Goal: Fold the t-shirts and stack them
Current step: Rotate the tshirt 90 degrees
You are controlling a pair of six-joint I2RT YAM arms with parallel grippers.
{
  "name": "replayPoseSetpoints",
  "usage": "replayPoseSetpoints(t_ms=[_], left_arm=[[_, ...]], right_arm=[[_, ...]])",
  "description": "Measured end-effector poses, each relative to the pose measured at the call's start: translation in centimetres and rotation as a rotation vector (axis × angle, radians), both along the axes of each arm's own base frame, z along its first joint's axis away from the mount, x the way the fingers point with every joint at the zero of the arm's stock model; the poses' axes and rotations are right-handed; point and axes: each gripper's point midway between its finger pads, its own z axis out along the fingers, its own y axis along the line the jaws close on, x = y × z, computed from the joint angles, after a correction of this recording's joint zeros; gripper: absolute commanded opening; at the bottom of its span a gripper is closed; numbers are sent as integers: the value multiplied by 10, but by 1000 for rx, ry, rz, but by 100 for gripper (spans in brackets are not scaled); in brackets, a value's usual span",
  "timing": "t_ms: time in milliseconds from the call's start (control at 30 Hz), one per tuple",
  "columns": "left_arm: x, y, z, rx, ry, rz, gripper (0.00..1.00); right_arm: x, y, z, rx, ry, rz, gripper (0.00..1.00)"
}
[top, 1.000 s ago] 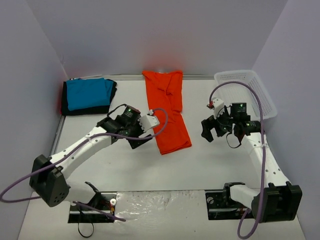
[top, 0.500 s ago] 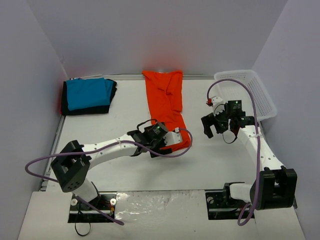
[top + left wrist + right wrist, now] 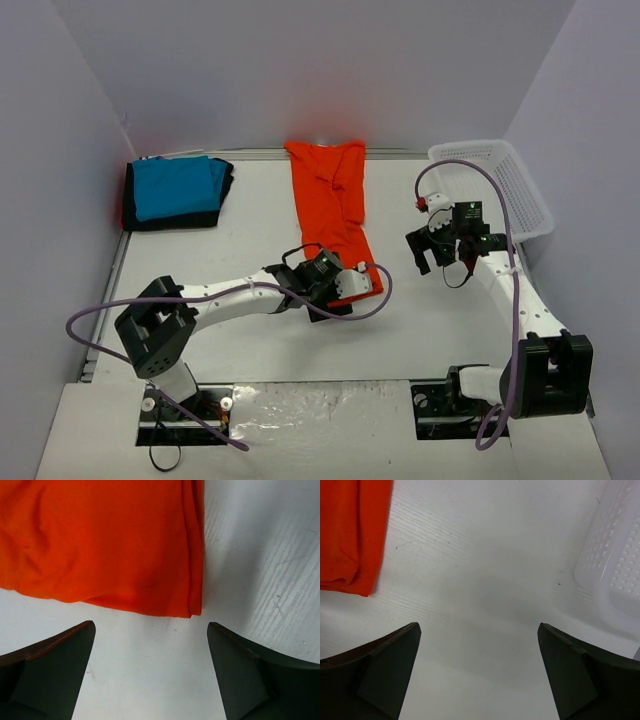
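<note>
Across the cell you have a white table (image 3: pixel 240 240), closed in by pale lavender walls (image 3: pixel 300 70) at the back and on both sides. Up close in the wrist views, its surface shows a fine grain.

Down the middle, running from the back wall toward the arms, lies the orange-red t-shirt (image 3: pixel 335 200). It is folded into a long narrow strip with its near hem flat on the table. At the back left corner the turquoise-blue t-shirt (image 3: pixel 175 187) sits folded on top of the black t-shirt (image 3: pixel 170 222), of which you see only an edge along the near, left and right sides. At the back right corner the white mesh basket (image 3: pixel 505 185) stands well apart from the shirts.

Your left gripper (image 3: pixel 150 626) hangs at the near left corner of the orange-red strip. Its jaws are spread wide. In the left wrist view both fingers (image 3: pixel 55 665) sit over bare table just short of the hem, with the folded corner of the cloth ahead of the gap. It holds nothing, and you cannot tell whether the fingertips touch the table.

Your right gripper (image 3: pixel 477 626) is over bare table between the strip and the basket, with its jaws likewise wide apart and empty. The shirt's edge shows at the left of its wrist view and the basket's rim at the right.
</note>
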Motion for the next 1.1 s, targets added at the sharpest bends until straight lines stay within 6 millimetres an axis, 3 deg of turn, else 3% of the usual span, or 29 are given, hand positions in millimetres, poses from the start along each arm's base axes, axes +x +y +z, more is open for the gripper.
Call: replayPoseSetpoints(t_ms=[267, 400, 467, 567, 833, 1100], left_arm=[[-11, -7, -27, 17, 82, -26, 94], [-12, -9, -30, 14, 87, -26, 95], [-11, -11, -30, 6, 83, -25, 100], [-10, -13, -30, 0, 82, -21, 81], [-8, -13, -38, 13, 84, -10, 58], [-7, -8, -50, 43, 93, 4, 17]], right_arm=[[3, -5, -3, -21, 2, -19, 100], [3, -5, -4, -23, 3, -22, 100], [4, -5, -4, -23, 2, -22, 100], [3, -5, -4, -24, 2, -20, 100], [3, -4, -4, -24, 2, -17, 100], [3, -4, -4, -25, 2, -16, 100]])
